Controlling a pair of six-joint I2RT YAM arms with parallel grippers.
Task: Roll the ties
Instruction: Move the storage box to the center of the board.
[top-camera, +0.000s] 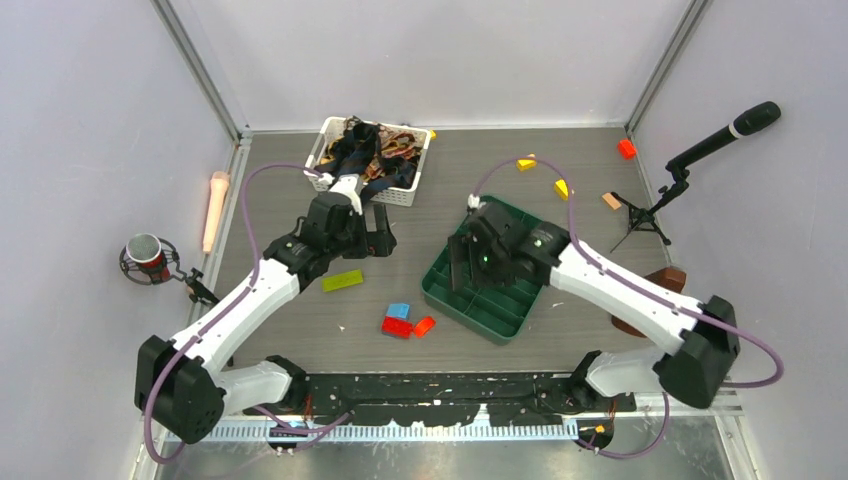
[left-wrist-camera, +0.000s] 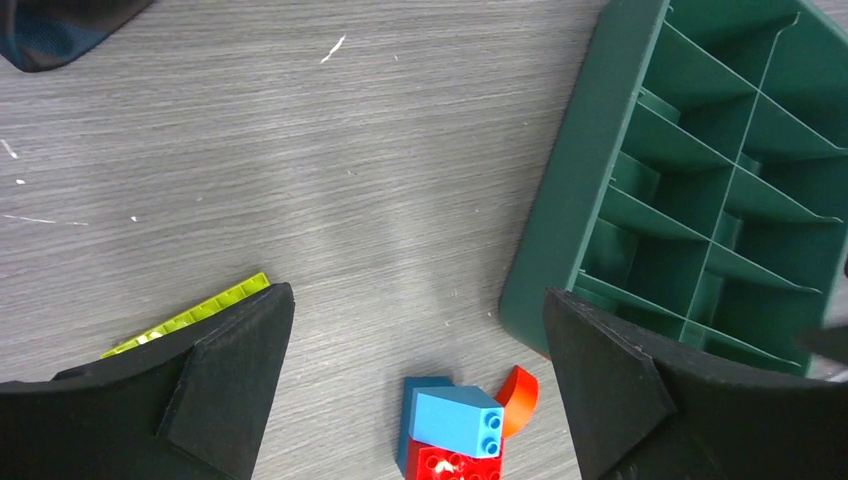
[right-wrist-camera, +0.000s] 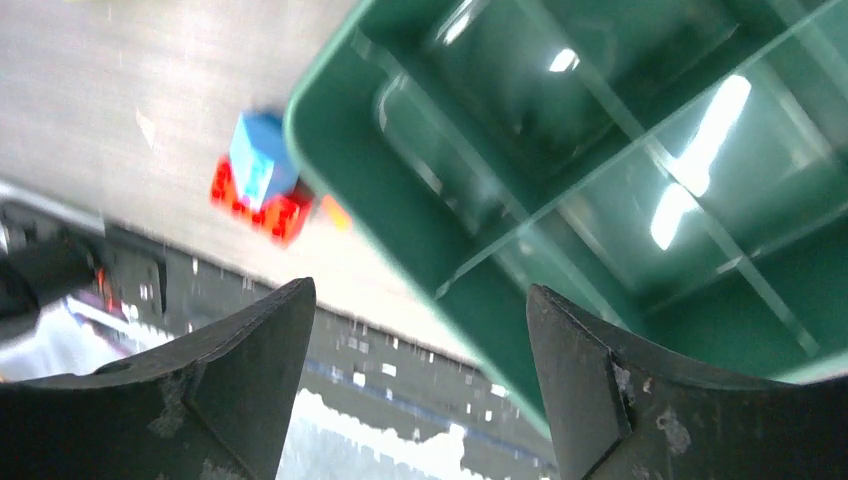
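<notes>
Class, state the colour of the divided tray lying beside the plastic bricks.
The tray is dark green; the left wrist view shows it best.

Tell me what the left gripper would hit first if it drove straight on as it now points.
Probably the bare table: the open left gripper aims at grey surface between the lime brick and the green tray. Depth is unclear.

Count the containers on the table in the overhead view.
2. A white basket sits at the far edge, holding the ties. A green divided tray lies right of centre. No other container shows, and none seems hidden.
</notes>
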